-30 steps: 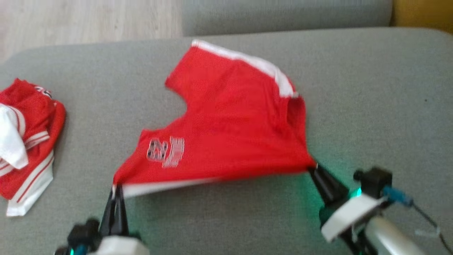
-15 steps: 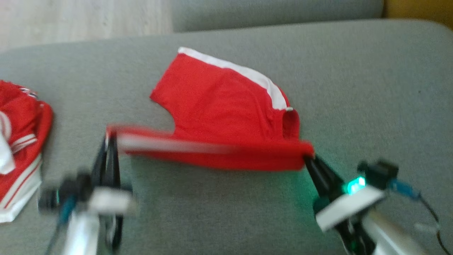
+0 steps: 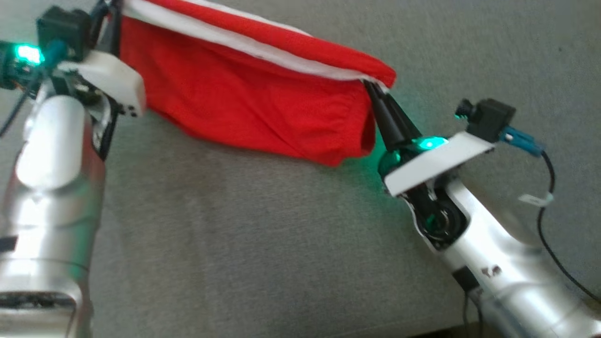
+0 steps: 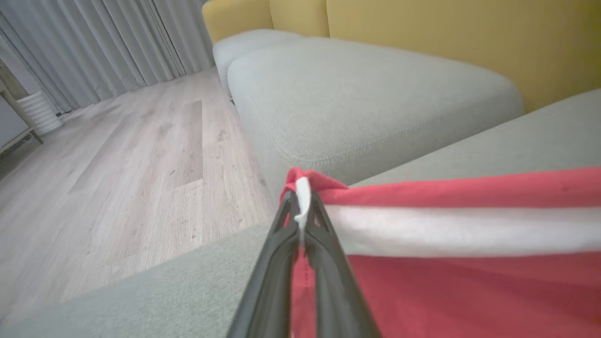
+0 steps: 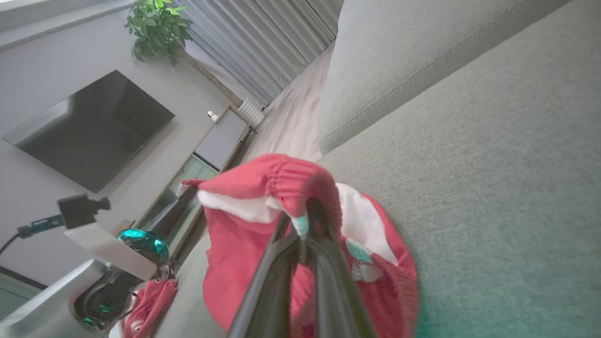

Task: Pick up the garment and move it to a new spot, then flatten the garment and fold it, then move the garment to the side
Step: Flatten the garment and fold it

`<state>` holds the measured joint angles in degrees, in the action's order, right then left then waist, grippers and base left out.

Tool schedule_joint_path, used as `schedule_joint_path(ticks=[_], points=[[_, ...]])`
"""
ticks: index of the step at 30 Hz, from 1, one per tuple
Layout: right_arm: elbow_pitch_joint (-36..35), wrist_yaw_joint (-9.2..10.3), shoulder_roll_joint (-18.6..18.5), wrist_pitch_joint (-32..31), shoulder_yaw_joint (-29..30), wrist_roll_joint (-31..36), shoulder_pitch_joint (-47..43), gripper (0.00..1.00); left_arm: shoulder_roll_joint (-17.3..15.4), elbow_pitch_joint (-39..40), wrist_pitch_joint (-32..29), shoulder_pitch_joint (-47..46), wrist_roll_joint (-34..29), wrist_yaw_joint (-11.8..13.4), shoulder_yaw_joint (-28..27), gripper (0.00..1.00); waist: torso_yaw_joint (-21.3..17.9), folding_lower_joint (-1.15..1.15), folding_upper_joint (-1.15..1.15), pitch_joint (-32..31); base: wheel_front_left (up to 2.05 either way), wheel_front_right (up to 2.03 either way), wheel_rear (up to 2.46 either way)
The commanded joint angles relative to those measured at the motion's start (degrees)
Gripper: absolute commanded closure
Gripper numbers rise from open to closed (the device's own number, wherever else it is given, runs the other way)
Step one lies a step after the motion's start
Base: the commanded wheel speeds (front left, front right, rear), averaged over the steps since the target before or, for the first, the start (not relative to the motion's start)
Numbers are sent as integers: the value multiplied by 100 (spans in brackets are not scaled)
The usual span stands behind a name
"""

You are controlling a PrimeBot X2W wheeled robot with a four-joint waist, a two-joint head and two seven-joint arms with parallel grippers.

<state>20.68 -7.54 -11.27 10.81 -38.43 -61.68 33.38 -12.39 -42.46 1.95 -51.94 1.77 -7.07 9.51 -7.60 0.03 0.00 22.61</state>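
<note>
Left gripper (image 4: 301,209) and right gripper (image 3: 371,88) each clench the garment (image 3: 244,98), stretched lengthwise between them.

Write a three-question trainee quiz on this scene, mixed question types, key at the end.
1. True or false: the left hand is shut on the red fabric garment.
2. The garment is: A) stretched between both hands over the grey fabric sofa cushion; B) lying released and flat; C) held by one hand only.
3. Fill in: the band along the garment's held edge, ending at the right hand, is coloured ____.
Key: 1 true; 2 A; 3 white.
</note>
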Motion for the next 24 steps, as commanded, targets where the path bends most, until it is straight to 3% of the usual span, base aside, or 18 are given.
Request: schedule_joint_path(ticks=[1,11,12,13,19,21,22,24], points=[[-111,5,116,79,-79,-95,97,100,-278,44,-12,-235,-31,27,-125,100,-325,-3,0,358,0,0,0],[391,5,310,332,-382,-456,632,100,-221,-945,276,-927,-109,160,39,100,-557,-3,0,659,0,0,0],[461,5,317,347,-401,-449,653,40,-207,-1023,336,-944,-97,190,36,67,-557,-3,0,654,0,0,0],[526,5,324,363,-417,-425,676,0,-198,-1112,388,-950,-90,226,35,0,-552,-3,0,644,0,0,0],[834,5,278,415,-75,184,683,0,-119,-1498,874,-859,14,472,-26,0,-455,-3,0,494,0,0,0],[856,5,276,416,344,738,581,0,-73,-1574,1024,-772,114,532,-99,0,-413,-3,0,425,0,0,0],[860,5,302,417,827,1456,417,0,4,-1607,1146,-654,264,569,-208,0,-364,-3,0,353,0,0,0],[809,5,380,418,1353,2188,209,0,87,-1626,1220,-524,410,578,-309,0,-315,-3,0,299,0,0,0]])
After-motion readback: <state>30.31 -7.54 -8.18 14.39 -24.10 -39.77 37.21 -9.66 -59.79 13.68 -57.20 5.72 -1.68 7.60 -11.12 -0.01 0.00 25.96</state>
